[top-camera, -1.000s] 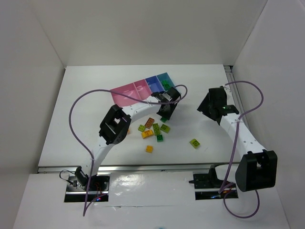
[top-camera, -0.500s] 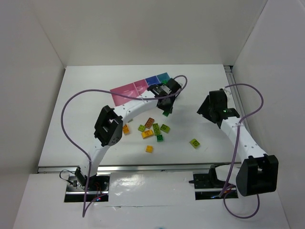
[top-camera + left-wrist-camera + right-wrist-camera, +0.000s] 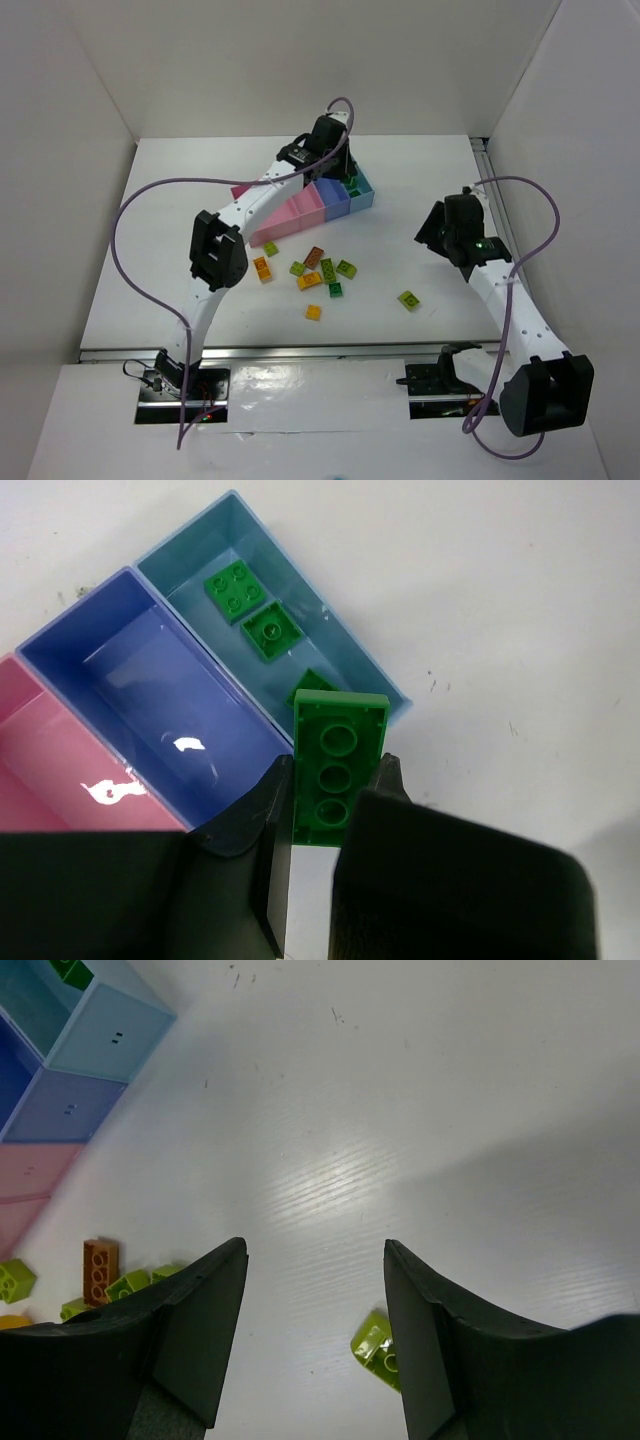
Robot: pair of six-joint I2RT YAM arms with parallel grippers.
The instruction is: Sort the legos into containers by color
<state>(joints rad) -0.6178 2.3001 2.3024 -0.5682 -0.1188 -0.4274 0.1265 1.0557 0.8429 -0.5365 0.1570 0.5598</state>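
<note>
1. The left gripper (image 3: 335, 790) is clenched on a dark green, rectangular, studded plastic brick (image 3: 340, 730), which is pinched between the two black fingers (image 3: 270, 810) with its hollow underside turned toward the wrist camera.
2. The held brick is suspended above the near corner of the light blue, open-topped plastic bin (image 3: 310, 630), overlapping its rim in the left wrist view.
3. Two small dark green square bricks (image 3: 232, 588) are seen lying flat inside the light blue bin, and a third green piece (image 3: 312, 680) is partly hidden behind the held brick.
4. The darker blue bin (image 3: 150, 680) is joined to the light blue one and a pink bin (image 3: 50, 770) is joined next along the row; no bricks are seen in the parts of these two that show.
5. From above, the row of bins (image 3: 310, 205) is seen set slantwise on the white table (image 3: 200, 200), with the left arm stretched over it.
6. A loose group of lime green, orange-yellow and brown bricks (image 3: 320, 270) is scattered in front of the bins, near them but not touching.
7. One lime green brick (image 3: 408, 298) lies apart to the right of that group.
8. The right gripper (image 3: 315, 1250) is released, its fingers held apart above bare table with nothing between them; the lone lime green brick is seen just beside its right finger.
</note>
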